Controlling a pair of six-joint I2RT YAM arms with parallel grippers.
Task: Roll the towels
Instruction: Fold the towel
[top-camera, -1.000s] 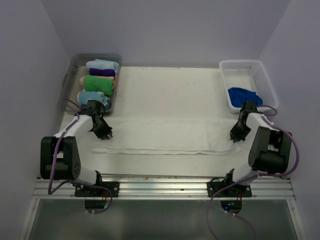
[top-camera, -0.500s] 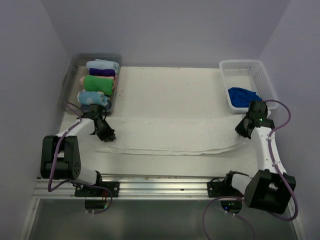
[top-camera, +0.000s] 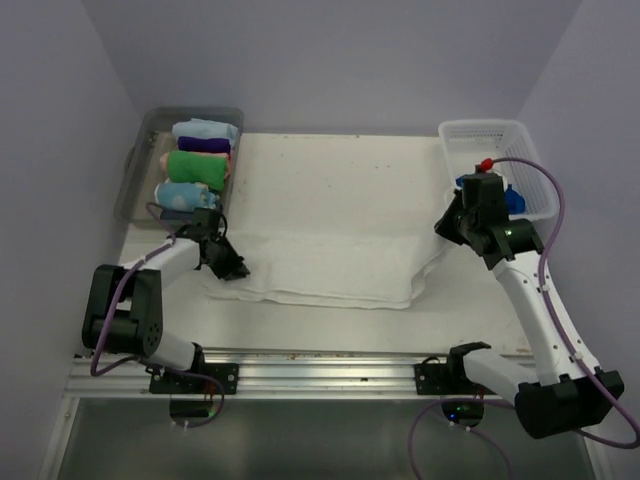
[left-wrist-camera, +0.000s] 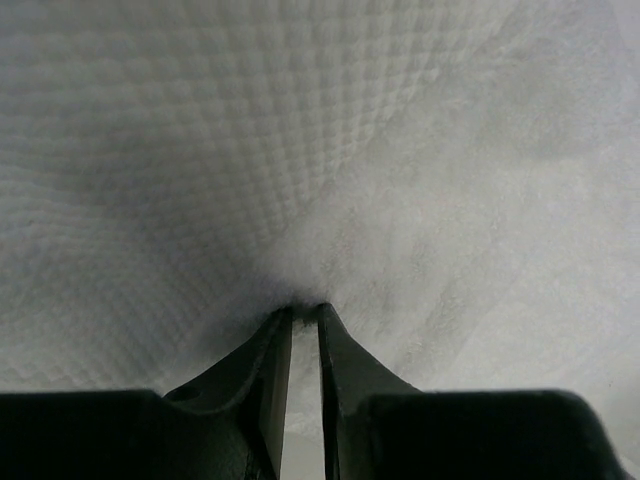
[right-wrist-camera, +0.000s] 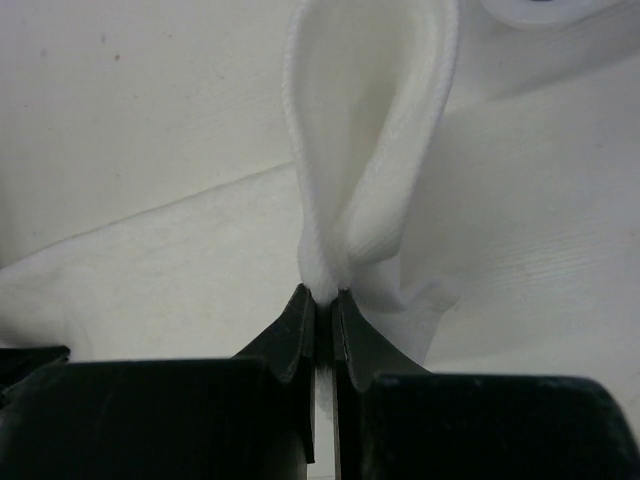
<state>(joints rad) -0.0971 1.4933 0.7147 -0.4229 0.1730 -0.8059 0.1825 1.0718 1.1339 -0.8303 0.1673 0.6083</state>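
Gripping towel (top-camera: 330, 268) R end tight, right tool (right-wrist-camera: 322, 293) is hoisting it above bench (top-camera: 330, 170), having swung up & inward vs 0.5 s ago. Towel is now lying shorter, R end looping up. Left tool (left-wrist-camera: 304, 310) is at L end low on bench, nudged slightly right.

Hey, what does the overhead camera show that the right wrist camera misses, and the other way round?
Only the overhead view shows the layout: the left gripper at the left end of the white towel, the clear bin holding rolled towels, and the white basket. Only the right wrist view shows the pinch up close: the fingers are closed on a doubled-over loop of the towel's hemmed edge. Both show the right gripper holding the towel's right end raised off the table.
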